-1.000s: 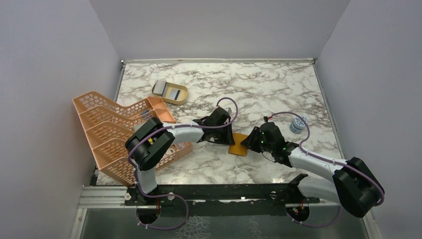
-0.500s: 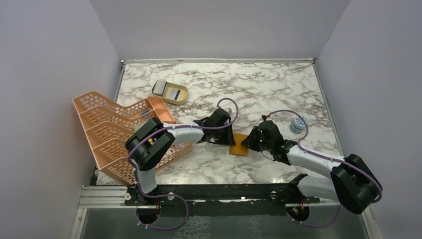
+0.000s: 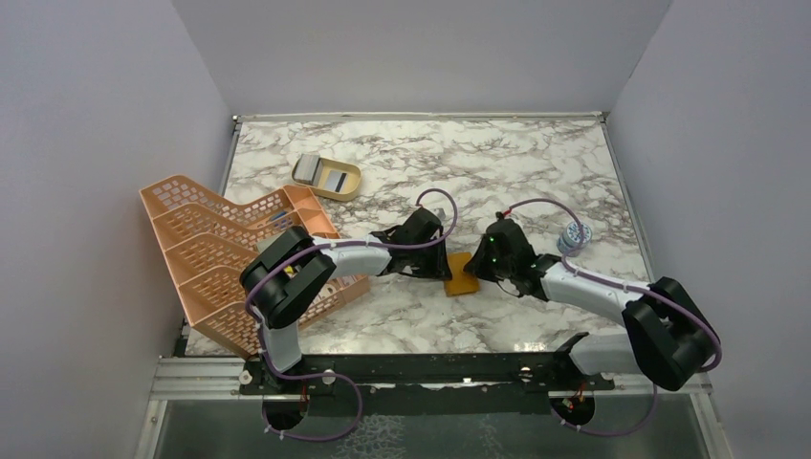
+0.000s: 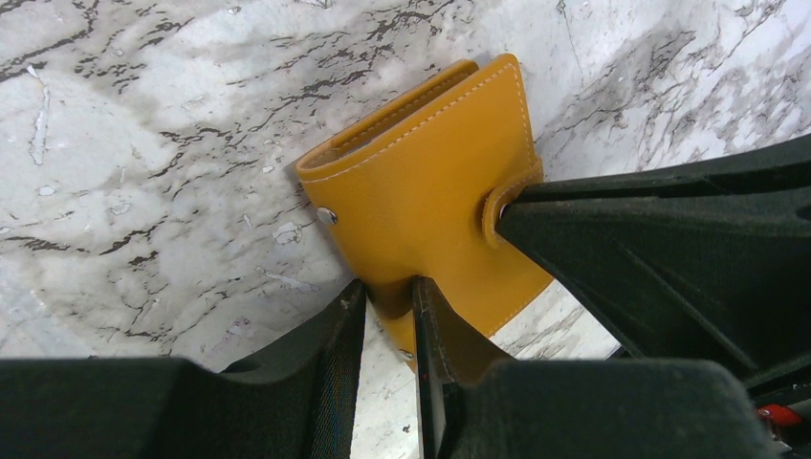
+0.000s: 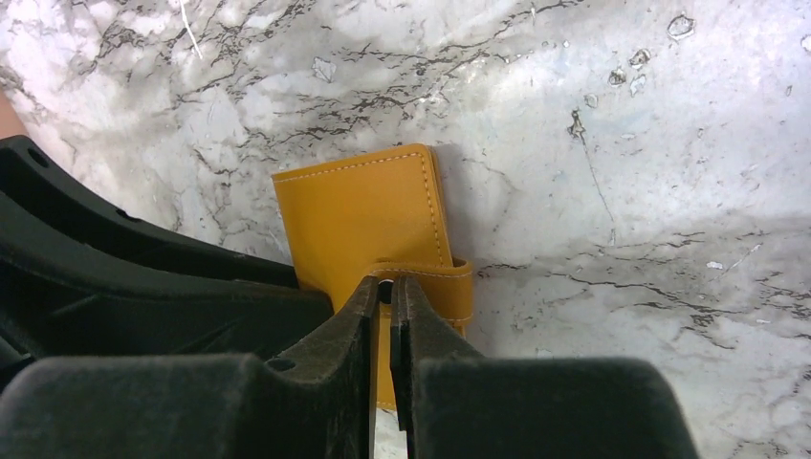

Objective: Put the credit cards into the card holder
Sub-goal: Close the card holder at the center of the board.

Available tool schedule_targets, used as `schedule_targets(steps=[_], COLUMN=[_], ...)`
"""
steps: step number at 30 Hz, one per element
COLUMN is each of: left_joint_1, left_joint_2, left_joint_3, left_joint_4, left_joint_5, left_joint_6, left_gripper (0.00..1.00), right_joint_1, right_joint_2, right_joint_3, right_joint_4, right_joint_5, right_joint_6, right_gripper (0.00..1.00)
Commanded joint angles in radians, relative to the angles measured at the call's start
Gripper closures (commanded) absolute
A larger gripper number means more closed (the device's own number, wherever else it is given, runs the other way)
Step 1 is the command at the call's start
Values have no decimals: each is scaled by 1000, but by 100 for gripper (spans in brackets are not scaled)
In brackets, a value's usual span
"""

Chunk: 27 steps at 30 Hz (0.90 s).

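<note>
Wrist views: left hand (image 4: 387, 292) pinches card holder (image 4: 421, 182) edge; right hand (image 5: 385, 285) pinches snap strap (image 5: 442, 279); overhead hides grips.

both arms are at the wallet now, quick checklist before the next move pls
1. Grip of left pincer on wallet edge: ok.
2. Grip of right pincer on strap: ok, the strap sits between its fingers.
3. Wallet opened: not ok, it is folded shut.
4. Snap undone: cannot tell.
5. Cards ready: ok, lying in the dish, neither pincer near them.
</note>
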Motion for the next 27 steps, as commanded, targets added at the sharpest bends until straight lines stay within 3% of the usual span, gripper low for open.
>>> schedule_targets(steps=[1, 9, 16, 27], left_joint_1=[-33, -32, -30, -6], left_joint_2=[15, 31, 11, -126], left_joint_3=[-34, -37, -45, -66], left_joint_4=[-23, 7, 22, -6], left_joint_5=[37, 57, 58, -59], left_joint_6=[9, 11, 15, 22], left_gripper=[75, 75, 75, 66], right_joint_1=[20, 53, 83, 143], right_joint_2=[79, 75, 181, 241], right_joint_3=[6, 40, 76, 105], right_joint_4=[-150, -222, -260, -304], right_joint_5=[67, 95, 106, 141], right_joint_6=[-39, -69, -50, -2], right_gripper=[93, 96, 98, 99])
